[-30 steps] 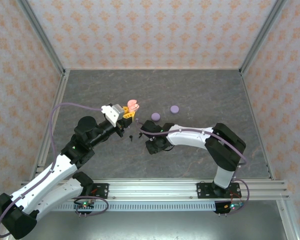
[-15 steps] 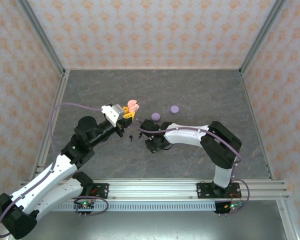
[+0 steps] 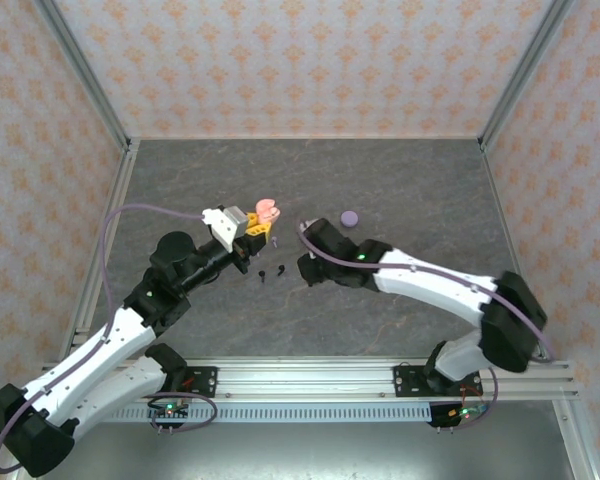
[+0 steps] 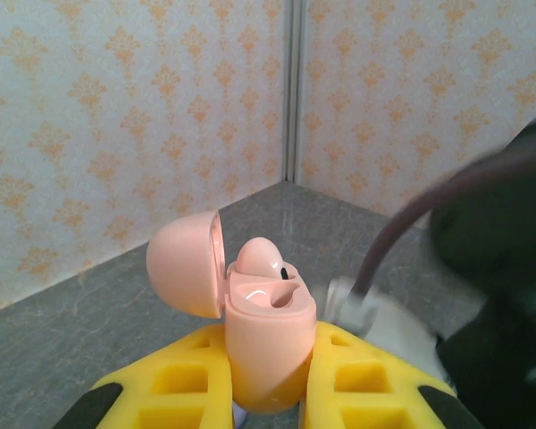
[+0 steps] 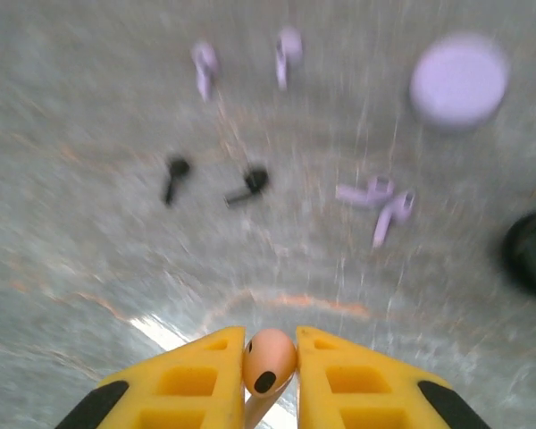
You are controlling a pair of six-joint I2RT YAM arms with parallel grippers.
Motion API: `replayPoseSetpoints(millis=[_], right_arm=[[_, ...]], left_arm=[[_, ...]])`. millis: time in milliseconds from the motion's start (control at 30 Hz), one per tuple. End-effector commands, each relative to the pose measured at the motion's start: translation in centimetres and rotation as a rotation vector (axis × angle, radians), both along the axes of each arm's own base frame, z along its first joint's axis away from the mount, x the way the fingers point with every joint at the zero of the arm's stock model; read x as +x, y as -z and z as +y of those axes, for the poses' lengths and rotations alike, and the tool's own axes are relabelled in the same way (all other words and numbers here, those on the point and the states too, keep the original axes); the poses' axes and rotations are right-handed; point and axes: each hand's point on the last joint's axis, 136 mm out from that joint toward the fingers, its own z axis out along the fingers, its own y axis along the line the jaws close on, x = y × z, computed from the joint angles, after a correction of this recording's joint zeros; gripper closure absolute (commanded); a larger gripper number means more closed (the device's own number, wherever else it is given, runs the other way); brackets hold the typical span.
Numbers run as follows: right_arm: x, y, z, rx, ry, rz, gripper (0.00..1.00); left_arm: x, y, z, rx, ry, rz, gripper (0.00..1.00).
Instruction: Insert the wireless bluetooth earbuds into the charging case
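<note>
Found left gripper clamped on open pink charging case, right gripper pinching pink earbud. Noted black earbuds, lilac earbuds and lilac round case loose on tabletop, well off its edges.

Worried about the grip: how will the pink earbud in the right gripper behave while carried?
The pink earbud looks small, rounded and smooth, so it may slip or twist in the right gripper. Tiny beside the lilac case, it is probably very light; a bump could knock it loose.
</note>
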Motion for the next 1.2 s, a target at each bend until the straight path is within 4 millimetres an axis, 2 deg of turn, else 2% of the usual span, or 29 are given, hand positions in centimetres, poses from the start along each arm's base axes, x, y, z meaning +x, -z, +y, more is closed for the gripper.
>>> replayPoseSetpoints(millis=[0,133,233,333,433,700,867,1167], right_arm=[[1.3,-6.4,-0.6,0.11,-0.007,-0.22,0.82],[0.9,-14.1,-1.1,0.232,-0.068,-0.433,0.82],[0.0,-19.0,-1.5,0.296,-0.124,-0.576,0.82],[-0.9,-22.3,-1.4,0.346,-0.187,-0.677,0.83],[-1.4,-24.2,-0.8,0.382,-0.241,-0.739,0.83],[-1.1,-25.3,1.5,0.392,-0.323,-0.784,0.83],[-0.6,-24.9,2.2,0.368,-0.339,-0.781,0.83],[-0.2,-23.4,2.3,0.318,-0.343,-0.76,0.84]], left_arm=[[0.0,-1.6,-0.6,-0.077,0.035,-0.015,1.0],[0.1,-2.3,-1.4,-0.116,0.071,-0.004,1.0],[0.1,-2.7,-2.0,-0.145,0.104,0.005,1.0],[0.0,-2.9,-2.5,-0.163,0.127,0.01,1.0],[-0.1,-3.3,-3.1,-0.187,0.156,0.009,1.0],[-0.6,-3.8,-4.4,-0.194,0.223,0.017,1.0],[-0.9,-4.1,-4.7,-0.202,0.237,0.013,1.0],[-1.0,-4.2,-4.7,-0.202,0.235,0.01,1.0]])
